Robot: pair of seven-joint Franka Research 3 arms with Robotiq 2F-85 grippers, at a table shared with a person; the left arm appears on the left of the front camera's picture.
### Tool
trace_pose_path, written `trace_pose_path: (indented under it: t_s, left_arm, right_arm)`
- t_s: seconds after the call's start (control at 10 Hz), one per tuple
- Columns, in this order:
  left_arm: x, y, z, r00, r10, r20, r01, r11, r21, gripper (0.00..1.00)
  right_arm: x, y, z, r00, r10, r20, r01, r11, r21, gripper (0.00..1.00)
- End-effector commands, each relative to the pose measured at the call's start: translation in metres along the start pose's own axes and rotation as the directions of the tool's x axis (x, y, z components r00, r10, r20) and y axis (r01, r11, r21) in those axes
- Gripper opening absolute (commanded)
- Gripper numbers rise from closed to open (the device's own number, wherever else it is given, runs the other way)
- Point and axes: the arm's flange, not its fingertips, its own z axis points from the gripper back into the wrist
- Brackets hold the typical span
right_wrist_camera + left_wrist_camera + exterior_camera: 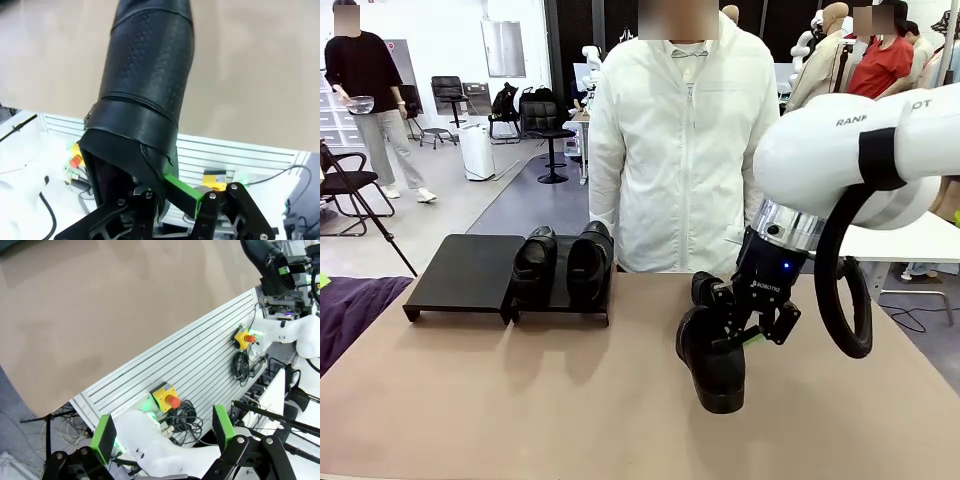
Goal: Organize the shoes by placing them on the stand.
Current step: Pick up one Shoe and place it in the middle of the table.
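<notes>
Right gripper (748, 338) clamps a shoe (712, 368), toe pointing away from the robot; stand (465, 270) lies well to its left, far half bare.

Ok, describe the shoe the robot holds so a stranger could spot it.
Find the white right arm over the table and follow it down to its fingers. The black shoe clamped there by its rim is the only one held; the others sit loose on the stand or table.
</notes>
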Motion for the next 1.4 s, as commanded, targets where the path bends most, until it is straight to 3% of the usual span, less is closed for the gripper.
trace_pose_path:
  t_s: [0.0,0.1,0.2,0.4,0.5,0.6,0.8,1.0,1.1,1.3]
  left_arm:
    - [-0.001,-0.001,0.001,1.000,-0.018,0.005,0.018,1.000,-0.014,1.00]
    - [-0.001,-0.001,0.001,1.000,-0.018,0.005,0.018,1.000,-0.014,1.00]
    - [-0.001,-0.001,0.001,1.000,-0.018,0.005,0.018,1.000,-0.014,1.00]
    - [-0.001,-0.001,0.001,1.000,-0.018,0.005,0.018,1.000,-0.014,1.00]
    - [-0.001,-0.001,0.001,1.000,-0.018,0.005,0.018,1.000,-0.014,1.00]
    - [-0.001,-0.001,0.001,1.000,-0.018,0.005,0.018,1.000,-0.014,1.00]
    - [-0.001,-0.001,0.001,1.000,-0.018,0.005,0.018,1.000,-0.014,1.00]
    - [-0.001,-0.001,0.001,1.000,-0.018,0.005,0.018,1.000,-0.014,1.00]
    - [-0.001,-0.001,0.001,1.000,-0.018,0.005,0.018,1.000,-0.014,1.00]
    - [-0.001,-0.001,0.001,1.000,-0.018,0.005,0.018,1.000,-0.014,1.00]
  right_arm:
    - [0.009,0.006,0.015,1.000,0.025,-0.016,-0.025,1.000,0.003,0.00]
    - [0.000,0.000,0.000,1.000,0.000,0.000,0.000,1.000,0.000,0.00]
    - [-0.022,0.018,-0.022,0.998,0.013,0.056,-0.013,1.000,0.001,0.00]
    - [-0.068,0.047,-0.064,0.996,0.040,0.076,-0.044,0.997,0.056,0.00]
    - [-0.075,0.065,-0.087,0.984,0.114,0.140,-0.125,0.989,0.076,0.00]
    - [-0.072,0.084,-0.113,0.976,0.169,0.138,-0.180,0.981,0.070,0.00]
    - [-0.055,0.114,-0.148,0.975,0.158,0.157,-0.173,0.982,0.083,0.00]
    - [-0.044,0.134,-0.165,0.977,0.094,0.190,-0.120,0.984,0.132,0.00]
    - [-0.040,0.137,-0.167,0.959,0.076,0.272,-0.113,0.986,0.125,0.00]
    - [-0.030,0.141,-0.173,0.966,0.037,0.257,-0.078,0.985,0.151,0.00]
